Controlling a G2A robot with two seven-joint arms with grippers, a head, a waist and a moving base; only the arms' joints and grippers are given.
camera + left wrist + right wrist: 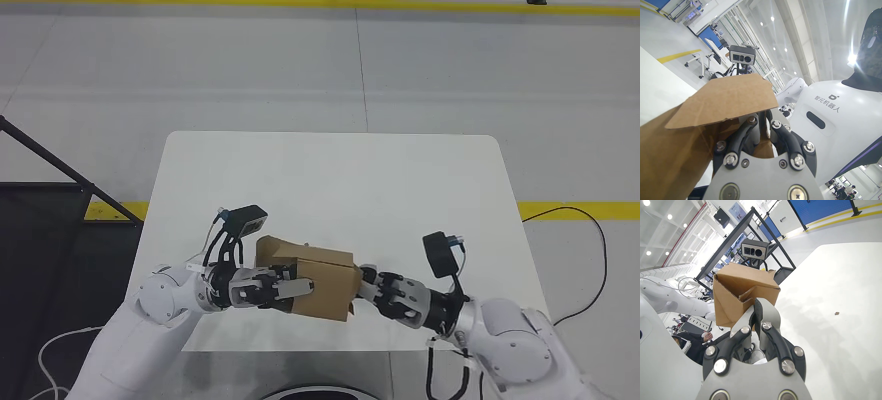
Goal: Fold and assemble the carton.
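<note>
A brown cardboard carton [322, 278] is held well above the near part of the white table [330, 180], between my two arms. My left gripper [290, 289] is at its left side. In the left wrist view a carton wall stands between the fingers of that gripper [764, 121], which is shut on it, and a loose flap [730, 102] juts out above. My right gripper [362, 283] is at the carton's right end. In the right wrist view it [756, 301] is shut, its tips pinching a bent inner flap at the carton's [745, 283] open end.
A small brown scrap [836, 313] lies on the table [829, 285] just beyond the carton. A black frame [50, 160] stands on the floor off the table's left side. The table's far half is bare.
</note>
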